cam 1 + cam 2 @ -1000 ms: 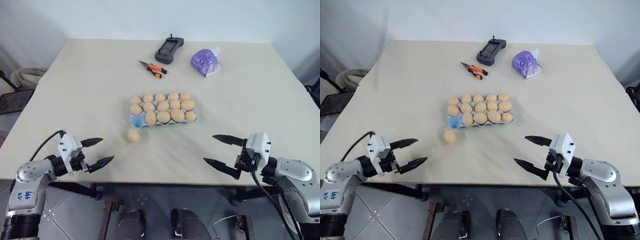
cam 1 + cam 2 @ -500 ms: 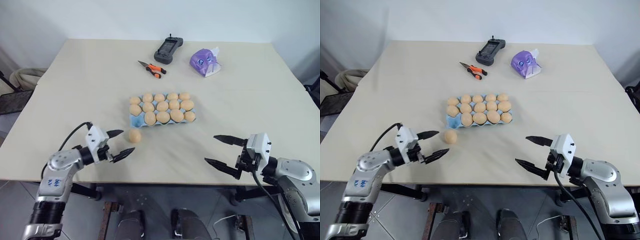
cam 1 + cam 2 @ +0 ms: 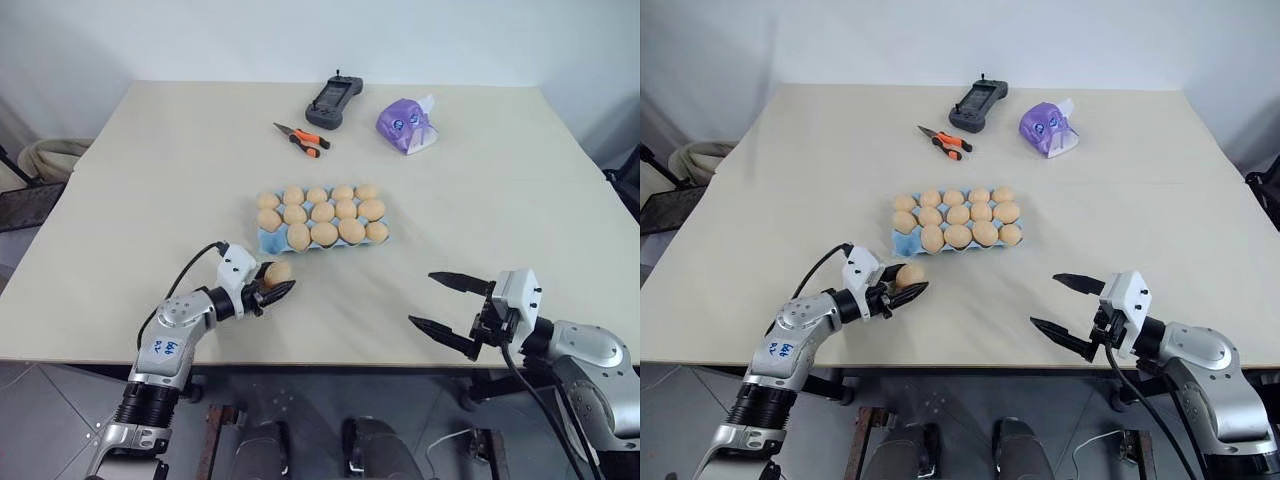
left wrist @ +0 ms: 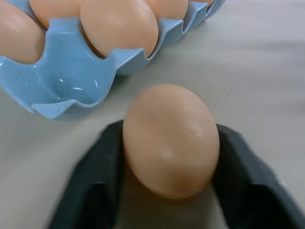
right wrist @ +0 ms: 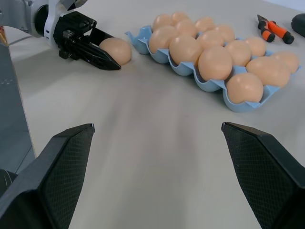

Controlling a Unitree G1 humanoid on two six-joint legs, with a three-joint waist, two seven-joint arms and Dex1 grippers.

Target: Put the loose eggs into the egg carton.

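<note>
**Last Loose Egg Caught Beside the 1 Empty Cup**

With 14 of the 15 cups filled, the egg carton point(image 3: 322, 222) sits mid-tabletop with only its near-left corner cup bare, which explains why the work is happening at that corner. 1 loose egg point(image 3: 278, 272) lies on the tabletop point(image 3: 150, 180) just near of that corner, close to the scalloped edge but not touching it.

Reaching in low from the near-left, the left claw point(image 3: 276, 289) has its 2 black fingers point(image 4: 90, 191) on either side of the egg, pressed to its flanks in the left wrist view, so it appears to be holding the egg. Whether the shell is already lifted clear of the tabletop I cannot tell. Taking the egg at its sides leaves the blunt end free to drop into a cup, and that seems the reason for the level, sideways grip.

Off at the near right, the right claw point(image 3: 447, 303) hangs wide apart and holds nothing, well away from the carton, probably kept out of the way since the remaining egg lies on the other arm's side.

Far across the tabletop lie orange-handled pliers point(image 3: 302, 140), a dark handheld controller point(image 3: 334, 98) and a purple tissue pack point(image 3: 404, 122), none involved in the job.

My reading is that the task is nearly finished: a short lift, a small carry toward the far side and a gentle release into the vacant cup point(image 4: 71, 90) should complete it, minding the neighbouring egg there.
</note>
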